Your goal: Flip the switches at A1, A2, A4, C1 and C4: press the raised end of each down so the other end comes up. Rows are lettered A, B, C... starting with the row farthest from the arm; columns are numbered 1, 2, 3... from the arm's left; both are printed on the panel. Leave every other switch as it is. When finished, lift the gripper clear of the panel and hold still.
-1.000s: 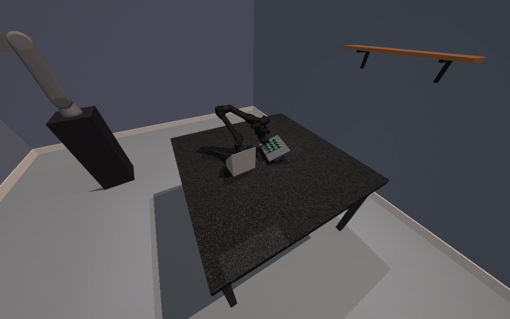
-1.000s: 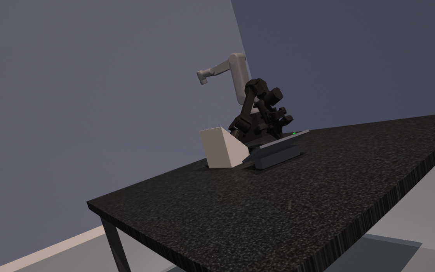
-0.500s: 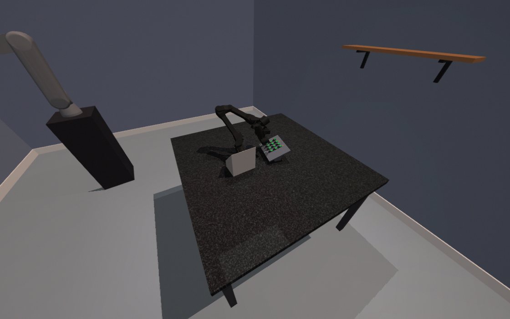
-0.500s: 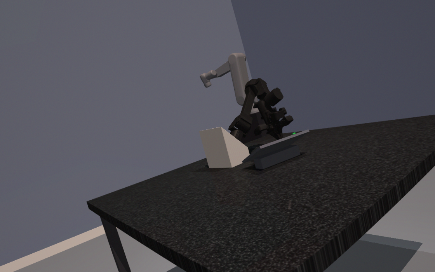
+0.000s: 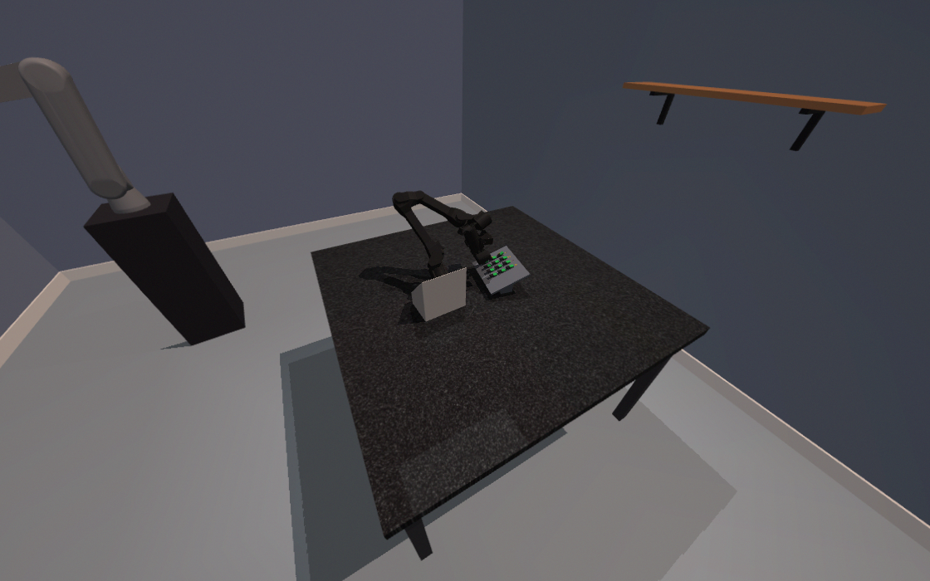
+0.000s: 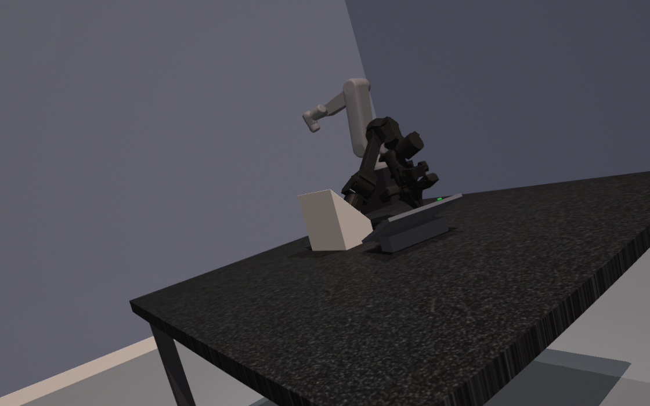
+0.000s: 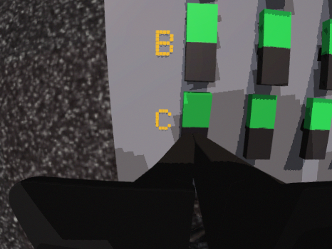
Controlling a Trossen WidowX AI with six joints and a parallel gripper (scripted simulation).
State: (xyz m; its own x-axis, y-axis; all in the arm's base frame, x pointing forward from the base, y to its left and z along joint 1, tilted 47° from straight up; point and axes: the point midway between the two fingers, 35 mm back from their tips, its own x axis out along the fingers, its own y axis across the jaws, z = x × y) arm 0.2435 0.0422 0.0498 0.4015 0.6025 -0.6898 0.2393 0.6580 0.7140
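The grey tilted panel [image 5: 517, 275] [image 6: 407, 214] [image 7: 135, 71] carries several green-and-dark rocker switches. My gripper [image 5: 484, 260] [image 6: 418, 206] [image 7: 191, 141] is shut with nothing between its fingers. In the wrist view its tips are over the near, dark end of switch C1 [image 7: 196, 111] and hide part of it; whether they touch it I cannot tell. Switches C2 [image 7: 262, 113] and C3 [image 7: 319, 114] are to the right. Switches B1 [image 7: 201, 24] and B2 [image 7: 276, 30] are farther up. Each shows green at its far half. Row A's labels and column 4 are outside the wrist view.
A beige wedge-shaped block [image 5: 444, 295] [image 6: 318, 221] stands on the dark speckled table [image 5: 480, 369] [image 6: 287, 296] beside the panel. A second, grey arm [image 5: 75, 129] [image 6: 357, 117] stands away from the table on a black pedestal [image 5: 164, 274]. A wooden shelf [image 5: 747, 95] is on the wall.
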